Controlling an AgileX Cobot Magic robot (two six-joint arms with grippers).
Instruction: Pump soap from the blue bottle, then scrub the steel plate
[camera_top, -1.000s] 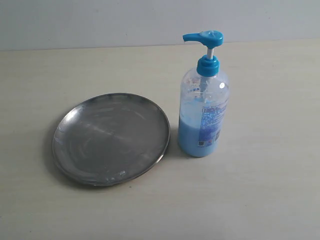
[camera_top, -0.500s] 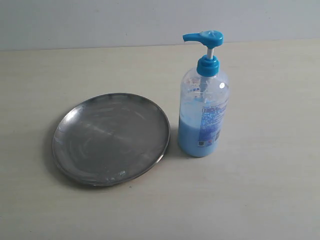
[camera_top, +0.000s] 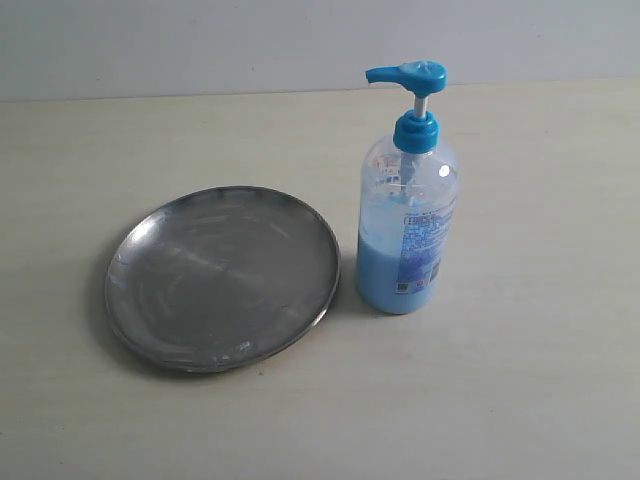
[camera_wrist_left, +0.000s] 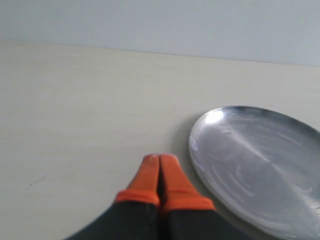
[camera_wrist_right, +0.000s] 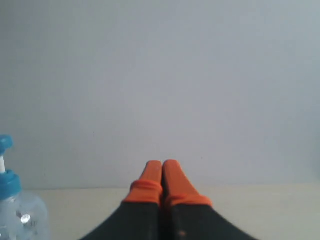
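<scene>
While the blue bottle (camera_top: 408, 250) is standing beside the steel plate (camera_top: 222, 278), the left gripper (camera_wrist_left: 159, 159) and right gripper (camera_wrist_right: 162, 164) are pinching together. Seemingly, neither is holding anything.

Pale beige tabletop (camera_top: 520, 400), plain grey-blue wall (camera_top: 200, 40) behind

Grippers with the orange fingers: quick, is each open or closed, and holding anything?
Left gripper: closed, holding nothing.
Right gripper: closed, holding nothing.

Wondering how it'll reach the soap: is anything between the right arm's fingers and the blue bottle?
Nothing visible does: only table surface shows between the shut right fingers and the blue bottle. The steel plate lies on the bottle's far side.
</scene>
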